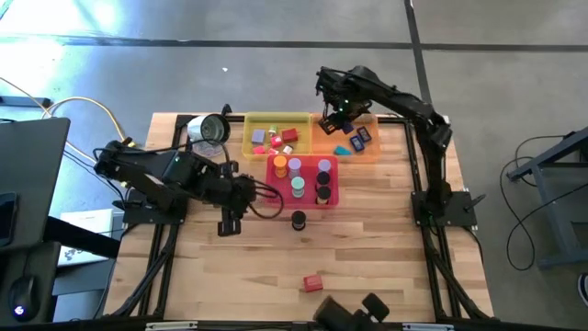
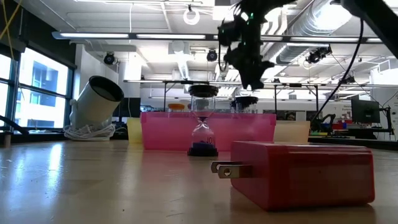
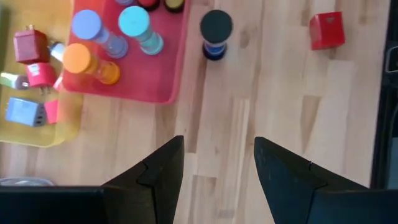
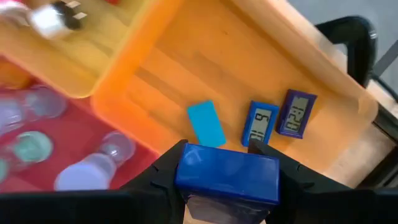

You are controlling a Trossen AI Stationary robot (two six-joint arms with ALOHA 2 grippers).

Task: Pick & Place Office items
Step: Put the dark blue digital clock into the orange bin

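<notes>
One blue block (image 4: pixel 227 173) sits clamped between the right gripper's (image 4: pixel 229 177) fingers, its long axis running across the gap from finger to finger. It hangs above the orange tray (image 4: pixel 180 68), over the tray's far part. Directly ahead of the fingers, on the tray floor, lie a light blue piece (image 4: pixel 206 124) and two small clocks (image 4: pixel 273 121) side by side, so the likely release spot is the bare floor just beside them. In the high view this gripper (image 1: pixel 333 118) hovers over the orange tray (image 1: pixel 367 152) at the far side of the table (image 1: pixel 386 248).

Two pieces are on the bare wood: a black-capped cylinder (image 3: pixel 216 34) just beside the pink tray, and a red block (image 3: pixel 327 29) well apart. The left gripper (image 3: pixel 219 163), fingers spread and empty, points toward the cylinder and is the nearer arm to it.
</notes>
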